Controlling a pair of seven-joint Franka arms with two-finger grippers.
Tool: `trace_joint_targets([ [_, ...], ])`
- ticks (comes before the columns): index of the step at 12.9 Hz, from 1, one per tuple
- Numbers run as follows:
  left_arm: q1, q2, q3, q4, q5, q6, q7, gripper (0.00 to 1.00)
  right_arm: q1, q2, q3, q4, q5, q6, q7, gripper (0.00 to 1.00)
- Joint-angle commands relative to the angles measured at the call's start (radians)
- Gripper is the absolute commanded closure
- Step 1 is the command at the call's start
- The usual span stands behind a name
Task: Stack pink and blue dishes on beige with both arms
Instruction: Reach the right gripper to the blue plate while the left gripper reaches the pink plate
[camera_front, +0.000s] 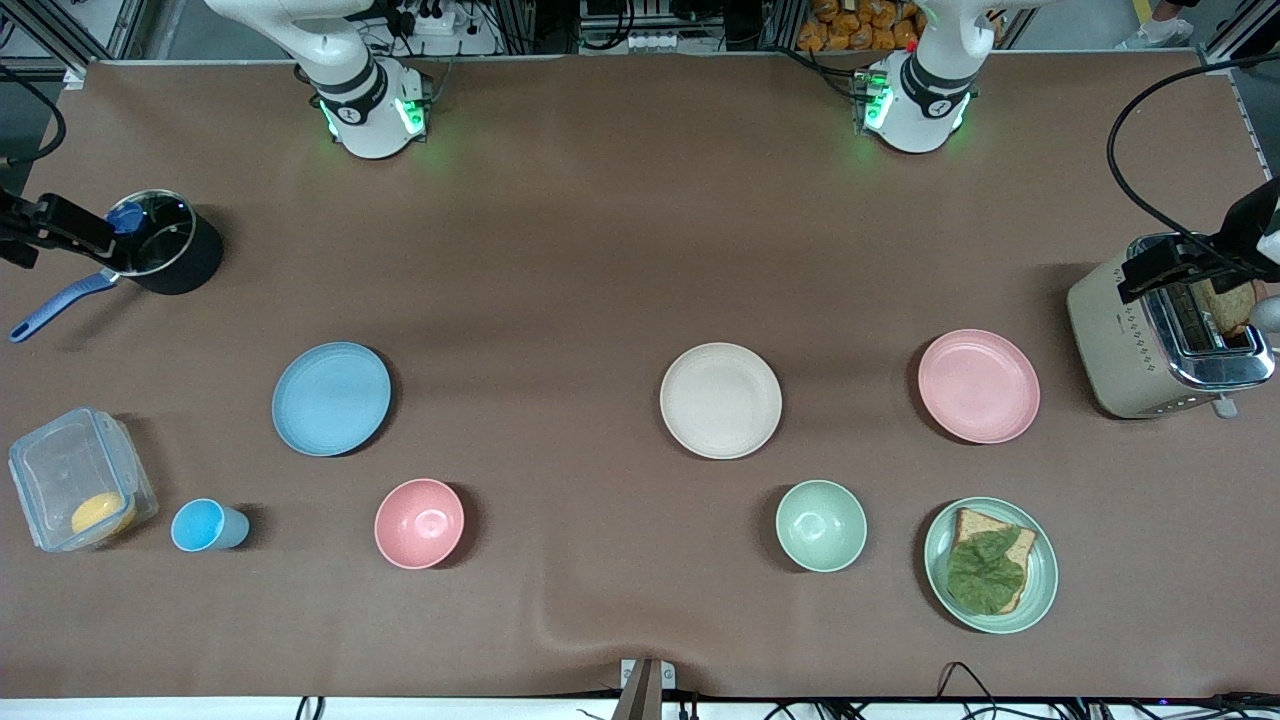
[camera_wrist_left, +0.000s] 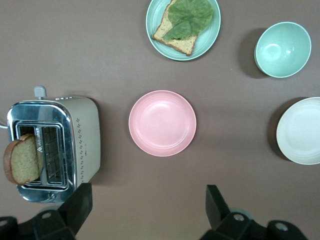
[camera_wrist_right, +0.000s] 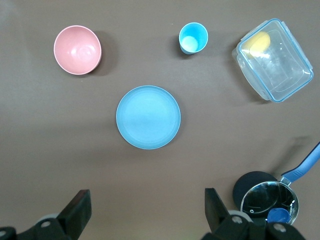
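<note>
Trouble I expect is mix-ups: the pink plate (camera_front: 979, 385) sits beside the toaster (camera_front: 1160, 340), the blue plate (camera_front: 331, 398) near a pink bowl (camera_front: 419, 523), the beige plate (camera_front: 720, 400) between them. Left gripper (camera_wrist_left: 147, 202) and right gripper (camera_wrist_right: 147, 202) hover spread and empty above their plates.

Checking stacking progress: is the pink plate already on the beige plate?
No: the pink plate lies on the table apart from the bare beige plate, beside the toaster.

4 plates (camera_front: 720, 400), 2 bowls (camera_front: 419, 523), 1 cup (camera_front: 206, 526)
</note>
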Motion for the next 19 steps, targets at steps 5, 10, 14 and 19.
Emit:
trace_joint_targets([
  [5,0.018,0.037,0.039,0.059,0.057,-0.033,0.059,0.0,0.018,-0.005,-0.016,0.006,0.003,-0.011,-0.003,0.0],
  [10,0.112,0.089,0.039,-0.27,0.003,0.325,0.078,0.0,0.014,0.07,-0.017,0.006,0.012,-0.005,-0.003,0.0],
  [14,0.123,0.095,0.039,-0.557,0.001,0.702,0.076,0.0,0.053,0.179,-0.016,0.006,0.003,-0.007,-0.003,0.0],
  [19,0.146,0.199,0.036,-0.674,0.001,0.934,0.089,0.0,0.128,0.294,-0.017,0.049,-0.006,0.036,0.002,0.0],
])
